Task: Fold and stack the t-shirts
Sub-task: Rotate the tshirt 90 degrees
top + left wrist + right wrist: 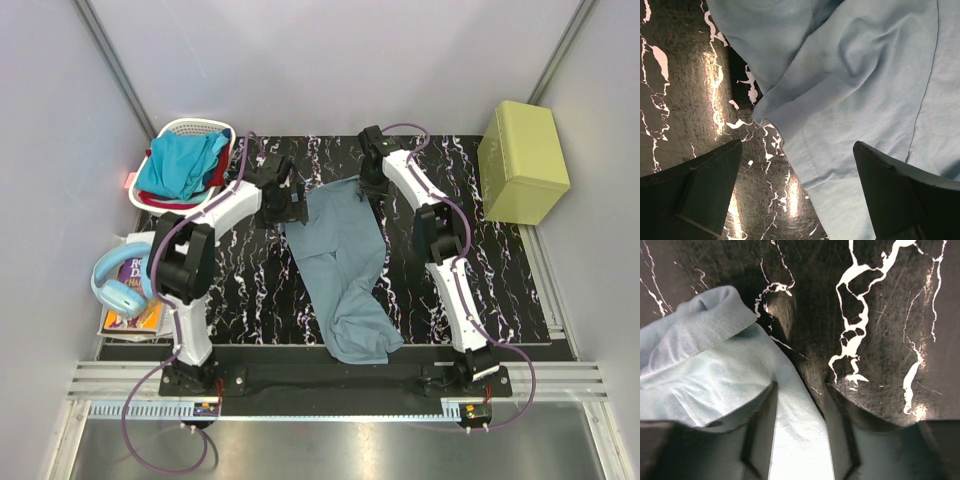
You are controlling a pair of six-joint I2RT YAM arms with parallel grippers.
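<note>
Plainly, the turquoise tee sits in the laundry basket at upper left. Our left gripper hangs wide open over the left hem of the grey-blue tee, which lies rumpled mid-frame on the mat. Descending there, one finger may meet bare mat and miss. Our right gripper has narrow jaws around a strip at the tee's top edge. We cannot tell whether it pinches. A shallow hold could slip and skew the fold.
</note>
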